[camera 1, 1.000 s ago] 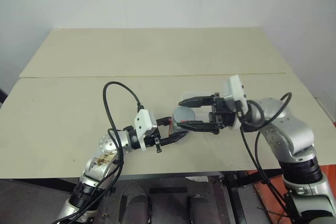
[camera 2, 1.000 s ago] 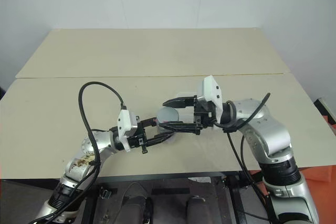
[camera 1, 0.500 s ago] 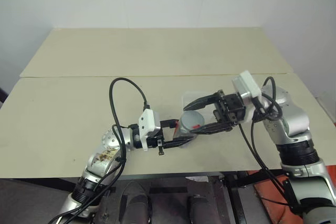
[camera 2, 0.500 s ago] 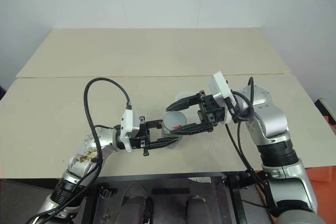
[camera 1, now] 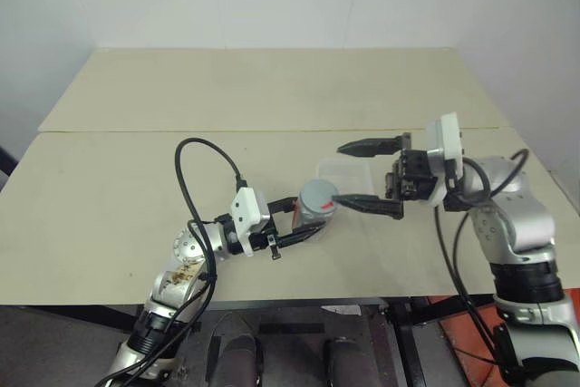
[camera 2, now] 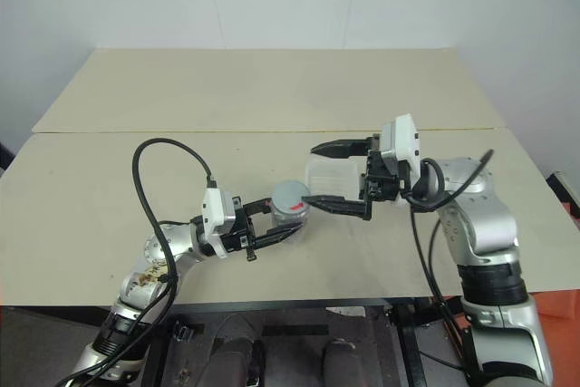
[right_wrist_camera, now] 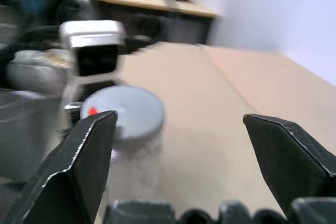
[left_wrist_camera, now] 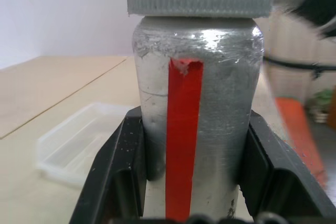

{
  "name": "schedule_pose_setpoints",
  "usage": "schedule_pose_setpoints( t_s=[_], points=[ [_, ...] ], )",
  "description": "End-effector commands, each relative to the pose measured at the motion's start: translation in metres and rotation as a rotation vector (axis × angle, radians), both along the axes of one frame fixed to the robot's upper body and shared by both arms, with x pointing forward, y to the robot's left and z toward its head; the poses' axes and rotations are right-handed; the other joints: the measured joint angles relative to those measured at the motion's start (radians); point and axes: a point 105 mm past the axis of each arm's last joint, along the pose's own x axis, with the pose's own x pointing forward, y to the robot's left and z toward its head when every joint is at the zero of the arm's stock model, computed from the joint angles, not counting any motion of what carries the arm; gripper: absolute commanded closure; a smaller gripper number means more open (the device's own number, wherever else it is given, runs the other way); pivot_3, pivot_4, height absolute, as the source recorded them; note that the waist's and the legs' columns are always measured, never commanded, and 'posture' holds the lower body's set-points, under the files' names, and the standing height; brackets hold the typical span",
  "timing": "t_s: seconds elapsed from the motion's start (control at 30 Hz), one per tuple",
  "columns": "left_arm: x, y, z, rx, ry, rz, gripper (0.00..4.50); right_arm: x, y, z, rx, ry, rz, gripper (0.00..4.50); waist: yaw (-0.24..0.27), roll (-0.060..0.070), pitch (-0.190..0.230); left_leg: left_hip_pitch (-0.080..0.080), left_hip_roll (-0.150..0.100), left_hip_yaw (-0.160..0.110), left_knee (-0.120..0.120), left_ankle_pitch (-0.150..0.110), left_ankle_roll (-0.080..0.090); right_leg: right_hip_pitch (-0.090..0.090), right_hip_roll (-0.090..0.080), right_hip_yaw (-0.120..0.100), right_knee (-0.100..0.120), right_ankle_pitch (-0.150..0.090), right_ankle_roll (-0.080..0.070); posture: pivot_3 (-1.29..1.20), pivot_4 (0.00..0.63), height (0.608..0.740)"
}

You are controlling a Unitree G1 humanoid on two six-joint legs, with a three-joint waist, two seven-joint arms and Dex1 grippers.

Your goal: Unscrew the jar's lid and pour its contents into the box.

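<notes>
Since a second ago the right hand [camera 1: 370,176] has let go of the lid [camera 1: 318,194] and pulled back toward the robot's right; its two fingers, then closed around the lid, now stand wide apart with nothing between them. The left hand has hardly shifted and keeps its hold on the jar.

The bench [camera 1: 272,97] is a pale beige top made of two slabs with a seam running across it, set against a white wall. On the near slab, just past the middle, lies the box [camera 1: 349,172], a shallow clear tray with rounded corners; it sits flat on the bench, behind the right hand's lower finger and just beyond the jar as seen from the head.

The right hand points toward the robot's left, one finger high and one low, the lower fingertip [camera 1: 349,200] close beside the lid but apart from it. The left hand [camera 1: 305,221] points to the robot's right and is closed on the jar [left_wrist_camera: 195,114], one black finger [left_wrist_camera: 118,174] on each side of its body. The jar is a silvery cylinder with a red strip down its side, held above the bench and leaning a little. The grey ribbed lid is on the jar's mouth. The contents cannot be made out.
</notes>
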Motion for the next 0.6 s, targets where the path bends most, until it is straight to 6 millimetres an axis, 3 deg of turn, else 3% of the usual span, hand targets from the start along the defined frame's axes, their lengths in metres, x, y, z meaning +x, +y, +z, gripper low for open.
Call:
schedule_pose_setpoints(
  t_s=[0.03, 0.2, 0.37, 0.6],
  points=[
    [0.018, 0.002, 0.020, -0.081, -0.077, 0.135, 2.57, -0.002, -0.002, 0.026, 0.105, -0.048, -0.140, 0.03, 0.000, 0.000, 0.000, 0.000, 0.000, 0.000, 0.000, 0.000, 0.000, 0.000, 0.000, 0.000, 0.000, 0.000, 0.000, 0.00, 0.150, 0.740],
    [0.040, 0.004, 0.019, -0.103, -0.081, 0.296, 2.57, -0.001, 0.014, 0.028, 0.184, -0.062, -0.308, 0.03, -0.004, 0.000, 0.000, 0.000, 0.000, -0.002, 0.000, 0.000, 0.000, 0.000, 0.001, 0.000, 0.000, 0.000, 0.000, 0.00, 0.150, 0.740],
    [0.042, 0.000, 0.017, -0.133, -0.067, 0.330, 2.57, 0.001, 0.044, 0.006, 0.215, -0.019, -0.423, 0.03, -0.005, 0.000, 0.000, -0.001, 0.000, -0.001, -0.001, 0.000, 0.000, -0.002, 0.001, 0.001, 0.001, 0.000, 0.000, 0.00, 0.150, 0.740],
    [0.040, -0.001, 0.021, -0.161, -0.078, 0.337, 2.57, 0.001, 0.060, 0.009, 0.256, -0.004, -0.436, 0.03, -0.003, 0.000, 0.000, -0.007, -0.001, -0.002, 0.001, 0.001, 0.000, -0.007, 0.001, 0.001, 0.002, 0.001, 0.001, 0.00, 0.150, 0.740]
  ],
)
